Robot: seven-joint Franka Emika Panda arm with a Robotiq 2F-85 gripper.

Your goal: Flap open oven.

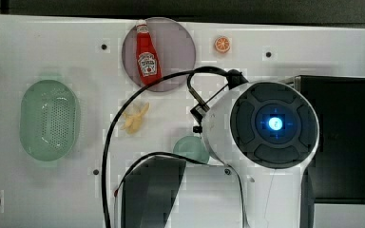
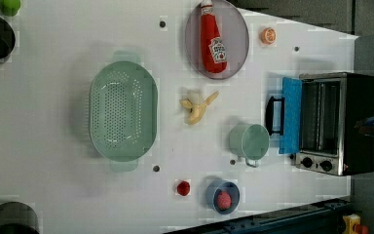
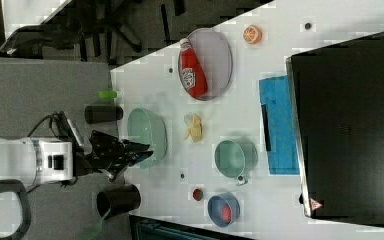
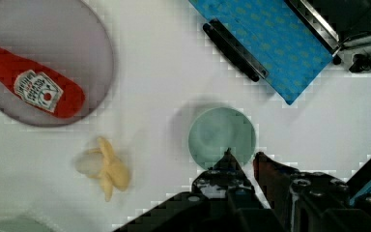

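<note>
Gripper [image 4: 244, 159] held above the table [image 4: 164, 72], pointing down over the green cup [image 4: 222, 137]; fingers nearly closed, narrow gap, gripping nothing. Oven [image 2: 338, 122] at the left view's right edge, long axis vertical, door [image 2: 290, 114] folded flat toward the left view's left, handle [image 2: 274, 115] outermost.

Count on table: 1 oven [image 2: 338, 122], 1 ketchup bottle [image 2: 213, 41] on 1 grey plate [image 2: 238, 39], 1 green colander [image 2: 122, 117], 1 peeled banana [image 2: 196, 107], 1 green cup [image 2: 249, 142], 1 orange slice [image 2: 268, 35], 1 blue bowl [image 2: 222, 196] w/ 1 red item inside, 1 small red item [image 2: 183, 187] beside it, 2 black cylinders [image 3: 103, 114] [image 3: 118, 199].
</note>
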